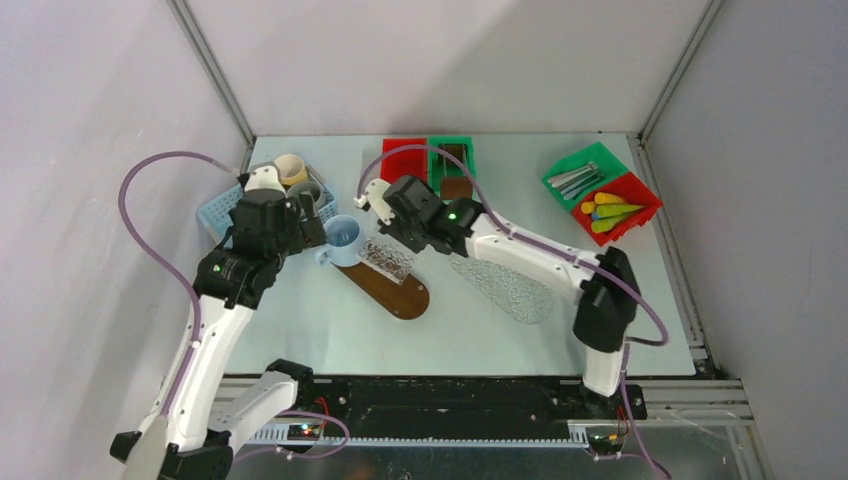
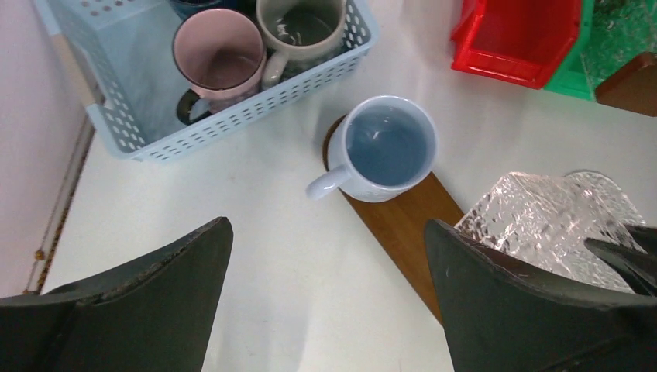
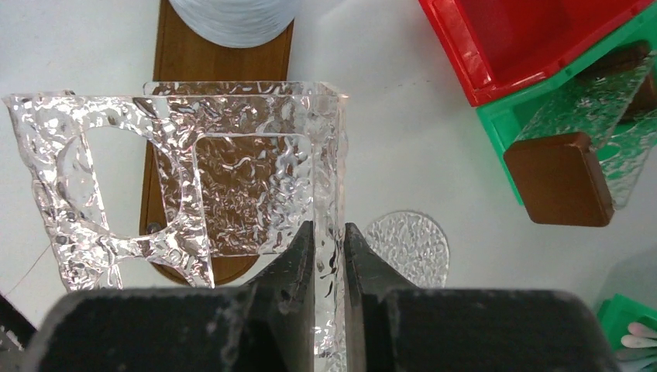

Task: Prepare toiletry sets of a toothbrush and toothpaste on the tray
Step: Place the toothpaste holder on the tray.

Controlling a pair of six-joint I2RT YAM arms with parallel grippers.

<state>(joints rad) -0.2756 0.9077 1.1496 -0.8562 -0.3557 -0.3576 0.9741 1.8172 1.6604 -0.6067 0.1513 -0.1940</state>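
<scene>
Pale toothbrushes [image 1: 573,178] lie in a green bin at the back right. Beside them, yellow, lime and blue toothpaste tubes [image 1: 608,212] fill a red bin. The brown wooden tray [image 1: 398,294] lies mid-table with a blue mug [image 1: 342,240] on its far end. My right gripper [image 3: 329,232] is shut on one wall of a clear textured holder [image 3: 232,178], which hangs over the tray. My left gripper [image 2: 327,232] is open and holds nothing, just left of the mug [image 2: 387,147].
A blue basket [image 1: 222,212] with mugs stands at the back left. Red [image 1: 403,158] and green [image 1: 453,155] bins sit at the back centre. A clear textured oval tray [image 1: 507,287] lies right of the wooden tray.
</scene>
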